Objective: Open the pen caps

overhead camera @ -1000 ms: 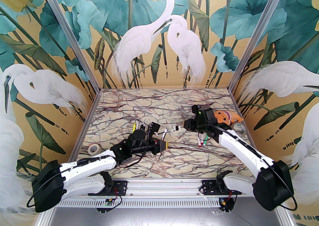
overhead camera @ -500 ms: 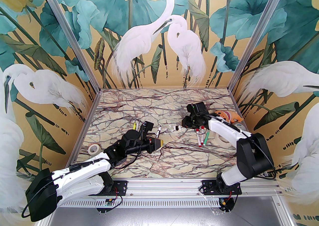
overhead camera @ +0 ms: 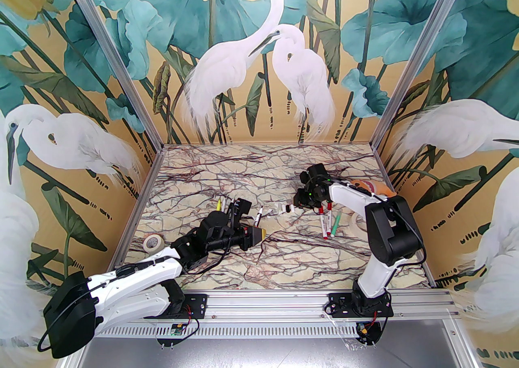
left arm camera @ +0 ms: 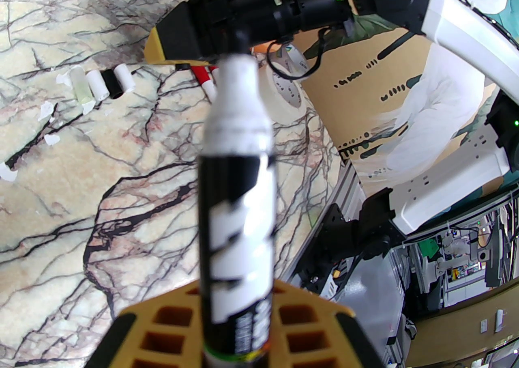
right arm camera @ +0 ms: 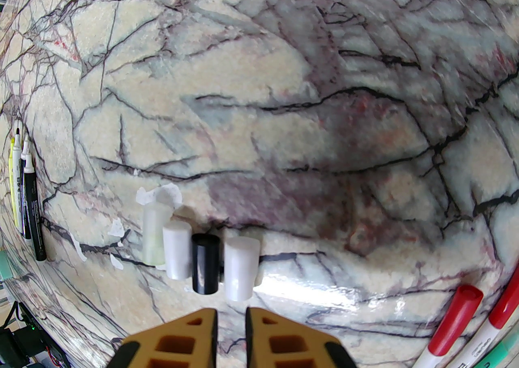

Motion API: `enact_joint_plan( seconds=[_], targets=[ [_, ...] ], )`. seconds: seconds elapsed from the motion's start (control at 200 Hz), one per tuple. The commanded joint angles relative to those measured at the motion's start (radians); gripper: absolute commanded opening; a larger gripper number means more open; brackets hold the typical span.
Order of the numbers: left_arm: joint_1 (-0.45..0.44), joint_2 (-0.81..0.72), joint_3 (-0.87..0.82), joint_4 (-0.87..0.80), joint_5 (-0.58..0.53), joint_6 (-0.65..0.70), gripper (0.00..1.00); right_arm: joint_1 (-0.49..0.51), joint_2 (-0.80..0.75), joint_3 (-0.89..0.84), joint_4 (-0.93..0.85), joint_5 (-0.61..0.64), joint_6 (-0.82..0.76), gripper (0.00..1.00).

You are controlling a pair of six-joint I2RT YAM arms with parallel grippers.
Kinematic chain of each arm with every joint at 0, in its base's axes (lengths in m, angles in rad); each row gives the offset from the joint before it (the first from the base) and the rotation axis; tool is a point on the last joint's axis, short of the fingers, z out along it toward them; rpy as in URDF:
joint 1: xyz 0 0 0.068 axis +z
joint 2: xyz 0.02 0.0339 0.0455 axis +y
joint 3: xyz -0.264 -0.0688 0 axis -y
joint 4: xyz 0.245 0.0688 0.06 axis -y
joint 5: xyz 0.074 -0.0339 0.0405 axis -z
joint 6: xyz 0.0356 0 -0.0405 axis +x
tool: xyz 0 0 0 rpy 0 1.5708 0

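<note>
Jaws: left gripper (left arm camera: 237, 297) is clamped on the rear of a black-and-white marker (left arm camera: 237, 196), bare nib pointing away from the wrist toward the right arm. Right gripper (right arm camera: 231, 313) has its jaws together bar a sliver, with nothing between them.

Pen caps (right arm camera: 200, 255): four off, lying in a tidy row mid-table (overhead camera: 284, 269), side by side and touching or nearly so. Order is translucent, white, black, white. Right gripper sits just beside the row, lined up on the black cap (right arm camera: 205, 263) and the end white one. Can't tell if it touches the surface. Reads as a drop-off line: each pulled cap is parked beside the last so none wanders. The black cap plausibly belongs to the held marker, but that's a guess.

The rear grip leaves the marker's front end free. That suits a two-arm pull: one arm holds the body, the other takes the cap.

Uncapped pens (overhead camera: 224, 206) are bunched left of centre, close to the left arm. Looks like the done pile, so the held marker probably goes there next.

Capped pens (overhead camera: 327, 225), red caps plus one green, lie just near-side of the right gripper. That's the to-do pile, close to the arm that would do the pulling. Task is partway by my read.

Clutter: a tape roll (overhead camera: 152, 242) at the left edge, a second tape roll (left arm camera: 286, 92) by the right arm and a plush toy (overhead camera: 367, 187) behind it. All are clear of the cap row.
</note>
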Motion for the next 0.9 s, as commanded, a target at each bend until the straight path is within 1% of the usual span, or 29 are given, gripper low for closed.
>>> enact_joint_plan(
  seconds=[0.0,0.16,0.345,0.46,0.645,0.895],
  targets=[
    [0.007,0.016,0.026,-0.021,-0.044,0.043,0.0,-0.005,0.024,0.04,-0.039,-0.003,-0.029,0.18],
    [0.006,0.03,0.041,-0.019,-0.05,0.052,0.0,-0.01,0.058,0.053,-0.033,-0.031,-0.032,0.19],
    [0.007,0.047,0.062,-0.035,-0.034,0.043,0.0,-0.017,0.095,0.057,-0.03,-0.02,-0.037,0.2],
    [0.006,0.05,0.077,-0.06,-0.039,0.05,0.0,-0.03,0.12,0.051,-0.02,-0.04,-0.036,0.2],
    [0.007,0.06,0.089,-0.076,-0.037,0.054,0.0,-0.046,0.149,0.055,-0.021,-0.038,-0.041,0.2],
    [0.006,0.086,0.101,-0.076,-0.029,0.056,0.0,-0.051,0.166,0.048,-0.006,-0.046,-0.04,0.24]
  ],
)
